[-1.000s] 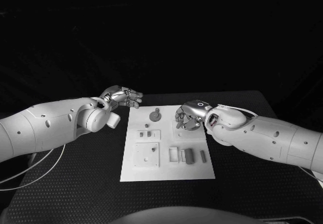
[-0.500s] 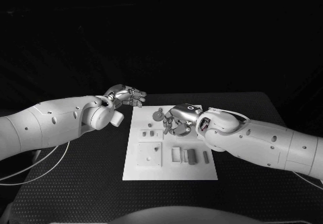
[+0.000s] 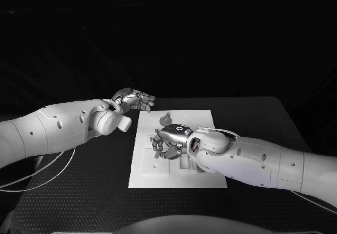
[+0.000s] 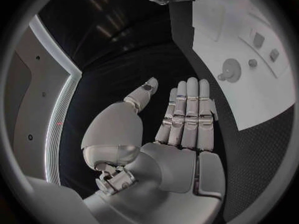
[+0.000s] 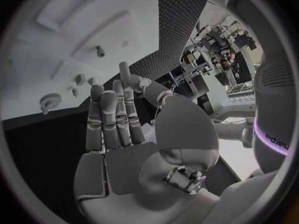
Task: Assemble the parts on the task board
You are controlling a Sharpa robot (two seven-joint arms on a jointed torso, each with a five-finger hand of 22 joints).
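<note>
The left hand hovers off the far left corner of the task board, fingers straight and side by side, thumb apart, holding nothing. "harpa" is legible on the robot, upside down. The right hand hangs over the board's middle, fingers curled and holding a small cylinder, above the parts; a round part lies beyond it.

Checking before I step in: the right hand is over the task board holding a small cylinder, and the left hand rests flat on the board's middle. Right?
Not quite. In the head view the left hand is off the task board, beyond its far left corner, holding nothing. The right hand is over the board, holding a small cylinder.
</note>
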